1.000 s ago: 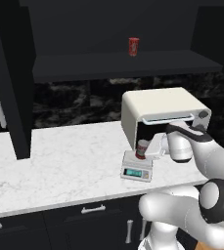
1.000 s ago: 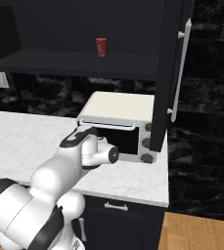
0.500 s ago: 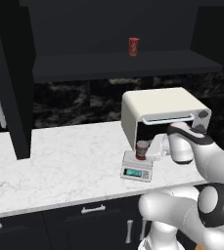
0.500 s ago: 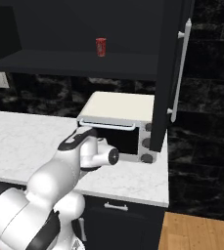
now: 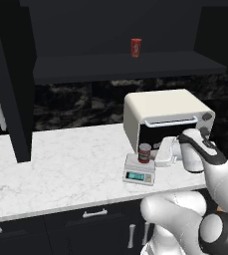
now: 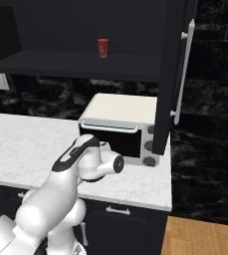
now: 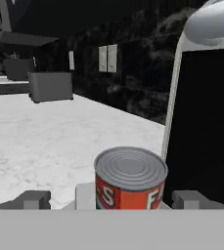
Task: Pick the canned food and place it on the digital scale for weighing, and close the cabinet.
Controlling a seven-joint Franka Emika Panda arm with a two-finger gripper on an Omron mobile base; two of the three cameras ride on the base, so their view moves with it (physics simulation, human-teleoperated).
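Marble counter (image 5: 60, 169) open leftward; canned food (image 5: 144, 153) upright on digital scale (image 5: 138, 172), jaws apart, flanking can

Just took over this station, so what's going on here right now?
The Panda arm has brought the canned food to the digital scale in front of the toaster oven; the can stands upright on the scale's platform. The gripper sits right beside the can, whose two fingertips flank it in the hand view with gaps either side, so it looks released. The cabinet above is open, a slim red can on its shelf; closing it remains.
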